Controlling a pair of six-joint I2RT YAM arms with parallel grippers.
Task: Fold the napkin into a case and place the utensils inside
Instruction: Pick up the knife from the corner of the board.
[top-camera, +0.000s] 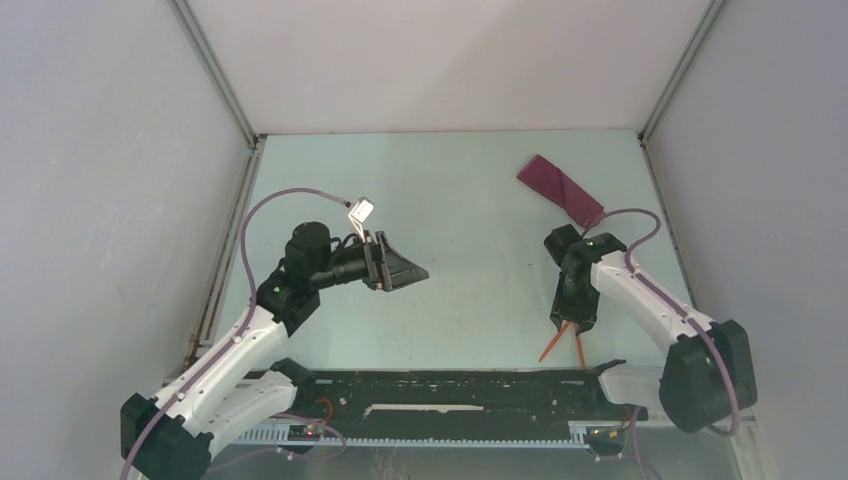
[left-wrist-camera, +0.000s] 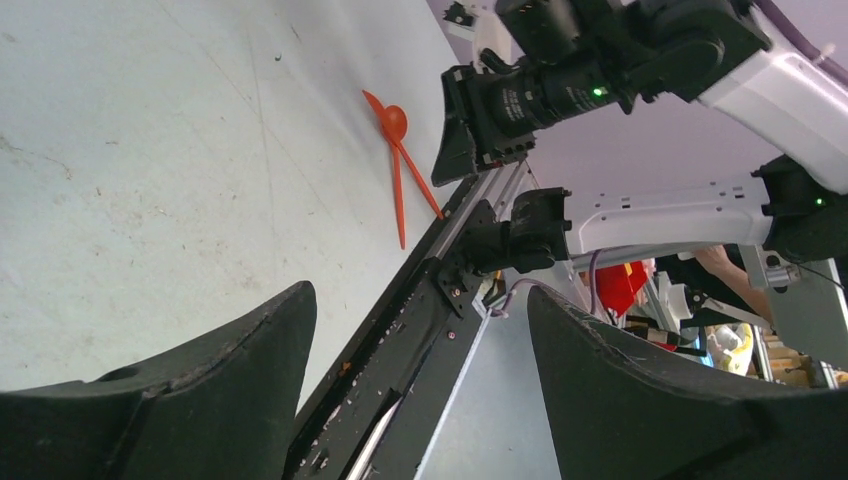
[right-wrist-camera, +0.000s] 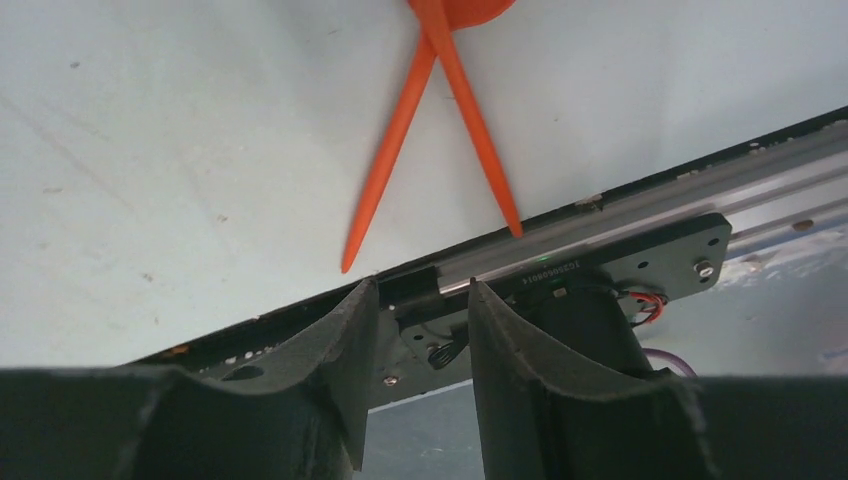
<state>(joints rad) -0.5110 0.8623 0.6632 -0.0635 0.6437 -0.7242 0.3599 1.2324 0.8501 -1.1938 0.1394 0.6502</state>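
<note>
The napkin (top-camera: 560, 190) lies folded into a narrow plum-purple case at the table's back right. The two orange-red utensils (top-camera: 549, 347) lie crossed on the table near the front rail, the spoon's bowl (left-wrist-camera: 394, 122) at their crossing end. In the right wrist view the utensils (right-wrist-camera: 400, 150) fan out toward the rail. My right gripper (top-camera: 572, 325) hangs just over them; its jaws (right-wrist-camera: 420, 295) stand apart with nothing between. My left gripper (top-camera: 405, 270) hovers mid-table, open and empty (left-wrist-camera: 420, 310), well left of the utensils (left-wrist-camera: 398, 200).
A black rail (top-camera: 450, 385) runs along the table's near edge, right beside the utensils' tips. White enclosure walls (top-camera: 120, 150) bound the left, back and right sides. The right arm (left-wrist-camera: 600, 80) fills the upper part of the left wrist view.
</note>
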